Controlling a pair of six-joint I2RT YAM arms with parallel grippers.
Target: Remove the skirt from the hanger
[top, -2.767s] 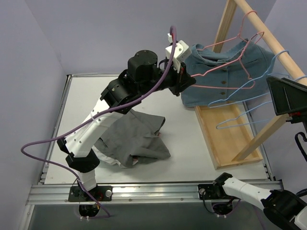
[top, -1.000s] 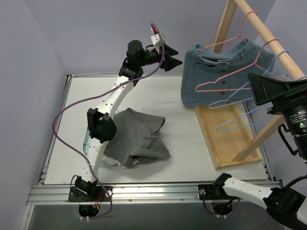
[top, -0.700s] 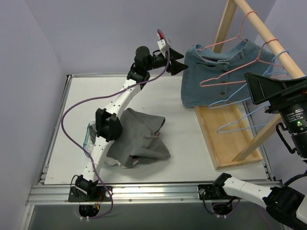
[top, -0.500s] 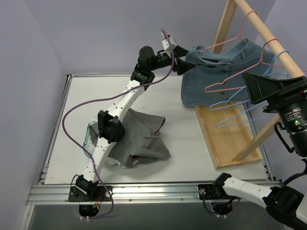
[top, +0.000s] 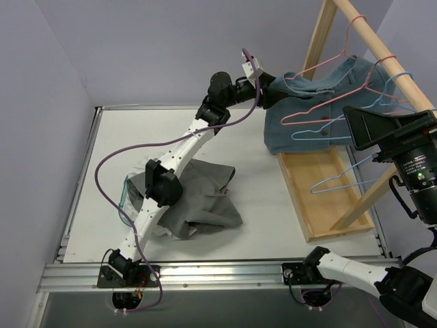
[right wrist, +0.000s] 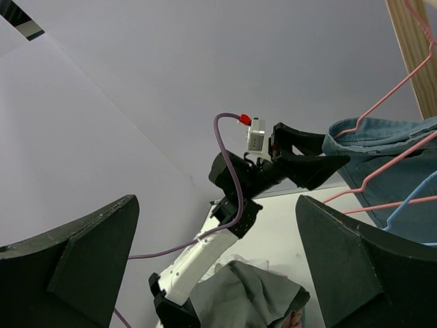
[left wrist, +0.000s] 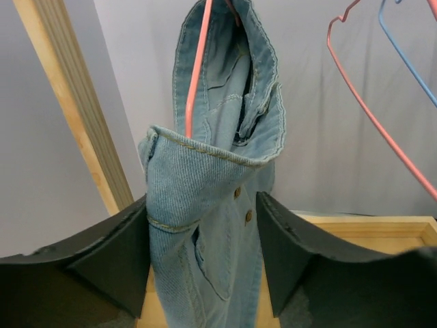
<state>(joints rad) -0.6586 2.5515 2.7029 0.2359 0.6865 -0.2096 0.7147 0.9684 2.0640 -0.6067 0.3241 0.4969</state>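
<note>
Hanging high on the right, the denim skirt [top: 321,109] is seen draped over a pink hanger [left wrist: 196,75] that is hooked on the slanted wooden rail [top: 382,51]. The waistband is carried uppermost and the hem is dropped toward the rack base [top: 321,198]. The skirt's breadth is run from the left arm's side toward the rail. In the left wrist view it is met edge-on, long axis vertical, buttons facing the camera.

The left gripper [left wrist: 203,205] is stretched out at full reach. Its fingers are held apart, one on each side of the skirt's near folded edge, and nothing is clamped. The right gripper [right wrist: 217,201] is raised beside the rack, its fingers spread wide and nothing held.

A second ago the left gripper was seen clear of the denim, out to its left. Half a second ago the edge was only just reached. Now that edge is taken in between the fingers, and the skirt is bunched and pushed toward the rail, with the hangers swung along.

A second, bare pink hanger [left wrist: 381,113] is hung just beside the skirt, and blue hangers [top: 341,181] are dangled across its front. A crumpled grey garment [top: 198,198] is left on the white table [top: 266,225], well apart from the rack.
</note>
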